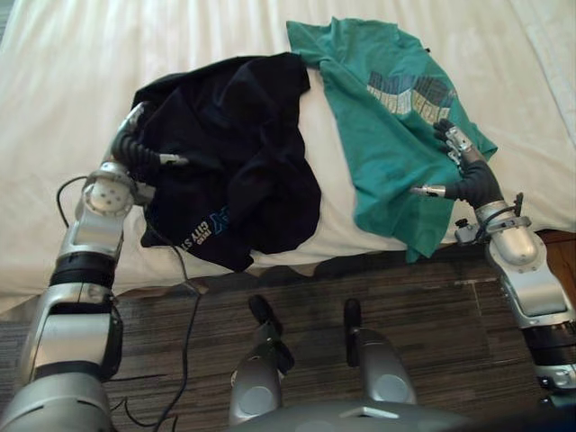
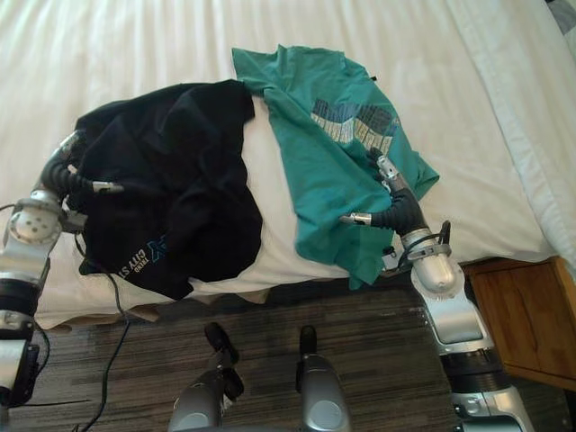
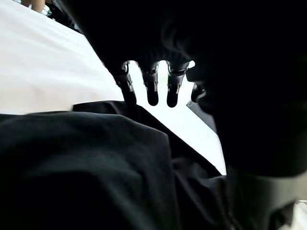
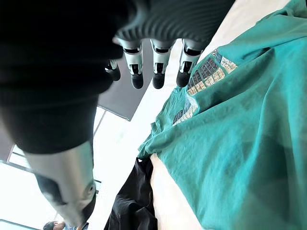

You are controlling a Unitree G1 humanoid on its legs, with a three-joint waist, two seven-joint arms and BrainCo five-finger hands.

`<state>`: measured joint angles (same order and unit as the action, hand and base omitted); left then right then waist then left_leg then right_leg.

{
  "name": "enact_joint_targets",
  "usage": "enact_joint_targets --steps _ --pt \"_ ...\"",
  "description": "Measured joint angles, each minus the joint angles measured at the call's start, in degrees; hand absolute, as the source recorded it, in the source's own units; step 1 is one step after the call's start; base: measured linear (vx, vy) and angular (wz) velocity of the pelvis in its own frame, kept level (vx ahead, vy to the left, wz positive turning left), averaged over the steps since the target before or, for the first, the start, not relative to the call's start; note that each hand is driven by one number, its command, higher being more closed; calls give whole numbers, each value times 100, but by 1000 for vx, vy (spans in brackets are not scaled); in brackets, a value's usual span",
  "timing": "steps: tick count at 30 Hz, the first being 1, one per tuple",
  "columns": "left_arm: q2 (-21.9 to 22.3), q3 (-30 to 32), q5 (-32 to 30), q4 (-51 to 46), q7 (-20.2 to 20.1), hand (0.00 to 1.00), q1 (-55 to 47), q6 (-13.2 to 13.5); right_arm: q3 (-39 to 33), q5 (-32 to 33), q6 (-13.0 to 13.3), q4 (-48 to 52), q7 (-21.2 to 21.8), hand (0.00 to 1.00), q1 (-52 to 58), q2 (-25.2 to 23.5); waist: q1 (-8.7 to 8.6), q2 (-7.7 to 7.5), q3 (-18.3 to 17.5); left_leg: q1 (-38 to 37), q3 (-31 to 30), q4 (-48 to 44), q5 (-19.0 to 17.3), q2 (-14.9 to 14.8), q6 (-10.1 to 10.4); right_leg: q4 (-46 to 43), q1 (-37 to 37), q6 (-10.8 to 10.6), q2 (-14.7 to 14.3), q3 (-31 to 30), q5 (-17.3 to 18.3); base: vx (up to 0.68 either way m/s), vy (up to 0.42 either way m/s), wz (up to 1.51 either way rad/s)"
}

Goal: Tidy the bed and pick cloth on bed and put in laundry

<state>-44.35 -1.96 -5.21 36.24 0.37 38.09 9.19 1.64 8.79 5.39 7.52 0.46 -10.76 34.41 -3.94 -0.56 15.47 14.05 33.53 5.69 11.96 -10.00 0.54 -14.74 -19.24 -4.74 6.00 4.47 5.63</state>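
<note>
A black T-shirt [image 1: 238, 144] lies crumpled on the white bed [image 1: 81, 54], its lower part with pale print hanging over the front edge. To its right a green T-shirt [image 1: 378, 144] with a grey chest print lies spread flat, its hem draped over the same edge. My left hand [image 1: 129, 148] sits at the black shirt's left edge, open, with straight fingers [image 3: 152, 88] just above the dark cloth [image 3: 86, 167]. My right hand [image 1: 466, 169] rests on the green shirt's right edge, also open, its fingers [image 4: 158, 72] held over the green cloth [image 4: 240, 143].
A dark striped carpet [image 1: 432, 306] runs along the bed's front edge. A wooden nightstand [image 2: 526, 315] stands to the right of my right arm. Bare white sheet stretches beyond both shirts.
</note>
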Motion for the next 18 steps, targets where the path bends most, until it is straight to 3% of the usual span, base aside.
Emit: enact_joint_targets --steps 8,12,13,18 --pt "168 -717 -114 -732 -69 0 202 -612 -45 0 -68 619 -1 0 -4 -369 -132 9 193 107 102 -4 7 4 -5 -101 -216 -3 3 -94 -2 32 -35 -5" --pt "664 -788 -370 -721 -260 0 339 -1099 3 -2 -77 792 30 0 -91 -483 -152 9 432 245 282 -6 10 -9 -8 -176 -477 -49 0 -225 -32 20 -33 -14" --pt "764 -768 -485 -682 -210 100 364 -1132 19 -4 -88 861 31 0 -100 -483 -161 11 441 330 306 -7 14 -18 -13 -189 -583 -63 -3 -236 -45 40 -42 -12" --pt "1106 -501 -1093 -503 87 100 531 -1109 362 -22 -192 964 24 0 -659 -483 -126 36 599 628 361 -287 -37 -150 -27 -249 -845 -56 -19 -326 -72 37 -46 -6"
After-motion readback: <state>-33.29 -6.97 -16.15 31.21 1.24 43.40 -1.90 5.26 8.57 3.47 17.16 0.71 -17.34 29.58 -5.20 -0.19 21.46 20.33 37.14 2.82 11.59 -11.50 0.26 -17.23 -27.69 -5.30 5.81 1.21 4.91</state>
